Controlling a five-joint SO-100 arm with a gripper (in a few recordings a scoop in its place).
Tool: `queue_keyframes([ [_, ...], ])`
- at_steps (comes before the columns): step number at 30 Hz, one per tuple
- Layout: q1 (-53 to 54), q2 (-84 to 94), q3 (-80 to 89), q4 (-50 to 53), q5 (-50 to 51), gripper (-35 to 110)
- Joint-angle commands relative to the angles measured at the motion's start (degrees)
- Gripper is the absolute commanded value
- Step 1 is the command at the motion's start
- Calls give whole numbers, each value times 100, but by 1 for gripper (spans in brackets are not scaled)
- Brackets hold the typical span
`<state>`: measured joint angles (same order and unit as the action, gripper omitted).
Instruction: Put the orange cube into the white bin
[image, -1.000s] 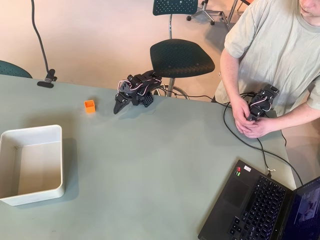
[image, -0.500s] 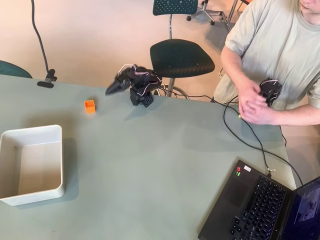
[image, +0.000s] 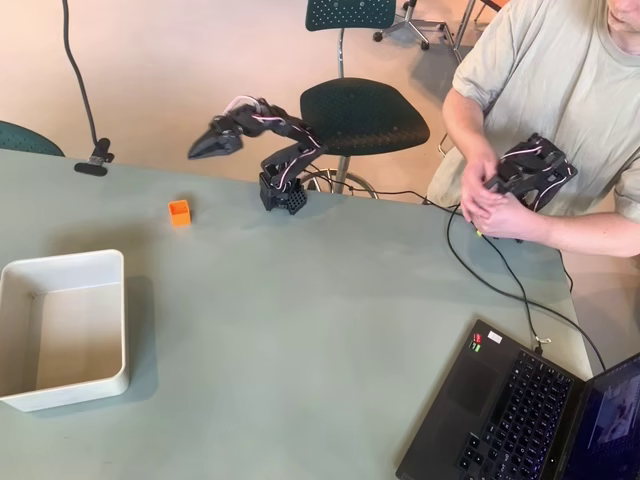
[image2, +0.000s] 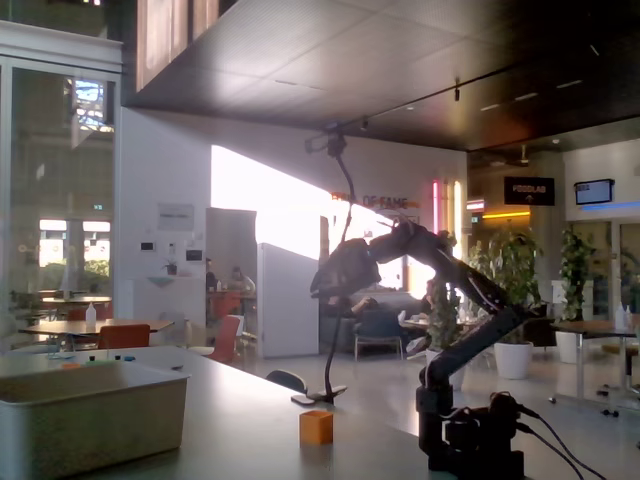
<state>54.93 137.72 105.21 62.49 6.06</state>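
The claw (image: 200, 149) hangs high, looks closed and holds nothing. The orange cube (image: 179, 211) sits below it. It should open wide, drop straight down, then squeeze gently.

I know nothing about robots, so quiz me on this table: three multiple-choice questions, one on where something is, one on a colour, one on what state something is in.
1. Where is the cube?
A. On the bare table
B. Inside the bin
C. On the laptop

2. What colour is the cube?
A. Blue
B. Orange
C. Green

3. What is the robot's hand doing?
A. Pressing into the bin
B. Resting on the laptop
C. Raised in the air with nothing in it

Answers:
1. A: in the overhead view the cube sits on the table, apart from the white bin.
2. B: it looks bright orange in both the overhead and fixed views.
3. C: the fixed view shows the hand well above the cube, carrying nothing.
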Motion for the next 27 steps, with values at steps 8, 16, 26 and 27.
queue_keyframes([
  [8, 396, -2610, -1784, 1986, 967, 8],
  [16, 404, -3393, -1705, 2013, 1107, 46],
  [26, 650, -4518, -1679, 2654, 1107, 76],
  [27, 668, -4632, -1679, 2698, 1107, 77],
])
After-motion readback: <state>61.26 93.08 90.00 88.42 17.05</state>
